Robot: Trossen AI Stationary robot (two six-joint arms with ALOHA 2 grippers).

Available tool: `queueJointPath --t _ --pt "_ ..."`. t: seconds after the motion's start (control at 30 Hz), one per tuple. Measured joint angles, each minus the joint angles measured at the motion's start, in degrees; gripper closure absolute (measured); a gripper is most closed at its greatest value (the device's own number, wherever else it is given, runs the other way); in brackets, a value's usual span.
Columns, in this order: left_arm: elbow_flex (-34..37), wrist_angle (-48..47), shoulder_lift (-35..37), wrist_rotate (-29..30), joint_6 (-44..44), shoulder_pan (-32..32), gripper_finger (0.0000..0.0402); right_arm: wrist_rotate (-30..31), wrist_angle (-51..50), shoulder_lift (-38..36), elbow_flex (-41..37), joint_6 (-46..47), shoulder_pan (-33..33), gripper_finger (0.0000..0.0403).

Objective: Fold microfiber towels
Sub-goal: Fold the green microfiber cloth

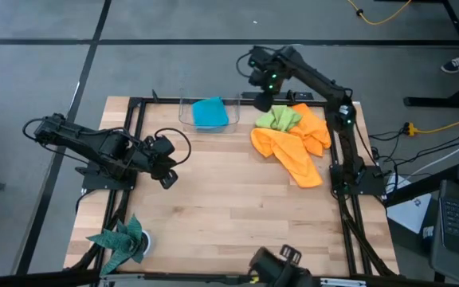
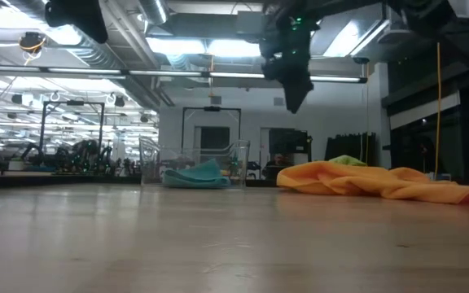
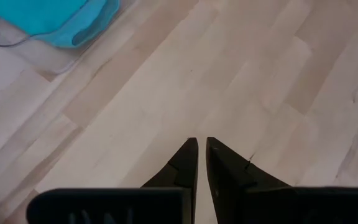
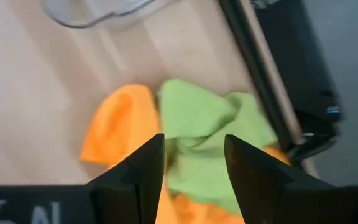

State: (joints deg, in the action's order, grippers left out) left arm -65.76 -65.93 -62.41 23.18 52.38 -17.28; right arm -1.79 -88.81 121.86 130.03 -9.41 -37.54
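Microfiber towels sit along the far half of the wooden counter (image 1: 229, 199), none in any grip. Nearest the camera edge, at the front left corner, a green spiky-leaved plant in a white pot stands apart from everything else. Further in, on the left side, the left gripper (image 1: 166, 177) waits above bare wood, its fingers (image 3: 185, 163) pressed almost together with only a slit between them, holding nothing. Beyond mid-counter on the right, two orange towels (image 1: 293, 150) lie crumpled in one heap, spreading toward the right frame rail (image 1: 343, 171); where one ends and the other begins cannot be told. A lime-green towel (image 4: 207, 134) is bunched on the far end of that heap, touching the orange cloth. The right gripper (image 1: 263, 101) hangs in the air above the green towel's far edge, clear of the cloth in the low view, its fingers (image 4: 143, 165) spread apart and empty. At the far edge, left of the heap, a turquoise-blue towel (image 1: 210, 112) rests inside a clear plastic container (image 1: 188, 118), well apart from the orange and green ones.
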Motion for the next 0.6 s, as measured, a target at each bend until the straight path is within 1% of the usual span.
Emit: queueJointPath --t 0.07,0.17,0.3,0.47,0.6 --pt "0.0 0.0 0.0 0.4 0.0 0.0 0.0376 -3.2 -0.4 -2.0 -2.2 1.1 -1.2 0.0233" --pt "0.0 0.0 0.0 2.5 -0.4 0.0 0.0376 -3.3 -0.3 -4.3 -7.1 4.3 -1.8 0.0233" --pt "0.0 0.0 0.0 4.8 -0.4 0.0 0.0376 -3.3 1.2 -9.0 -16.3 9.3 -1.4 0.0233" --pt "0.0 0.1 0.0 4.9 2.8 0.0 0.0376 -2.7 10.7 -15.4 -31.7 11.4 -0.5 0.0233" --pt "0.0 0.1 0.0 4.9 3.0 0.0 0.0376 -2.8 19.6 -20.7 -42.6 16.9 -0.7 0.0233"
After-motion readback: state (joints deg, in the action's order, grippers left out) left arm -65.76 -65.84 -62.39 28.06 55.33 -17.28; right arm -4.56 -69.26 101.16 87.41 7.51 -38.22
